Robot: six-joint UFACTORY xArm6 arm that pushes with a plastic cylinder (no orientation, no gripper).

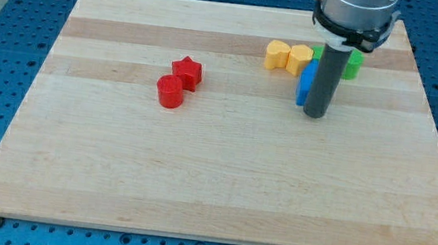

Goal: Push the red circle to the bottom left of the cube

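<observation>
Tip sits on the wooden board, right of centre toward the far side; plain rod, so no jaws to be apart or together, clamped on nothing. Blue block touches the rod's left side, partly hidden. Green block just behind the rod, mostly covered, shape unclear. Two yellow blocks side by side, far-left of the blue. Red circle well to the left, touching red star on its far-right.
</observation>
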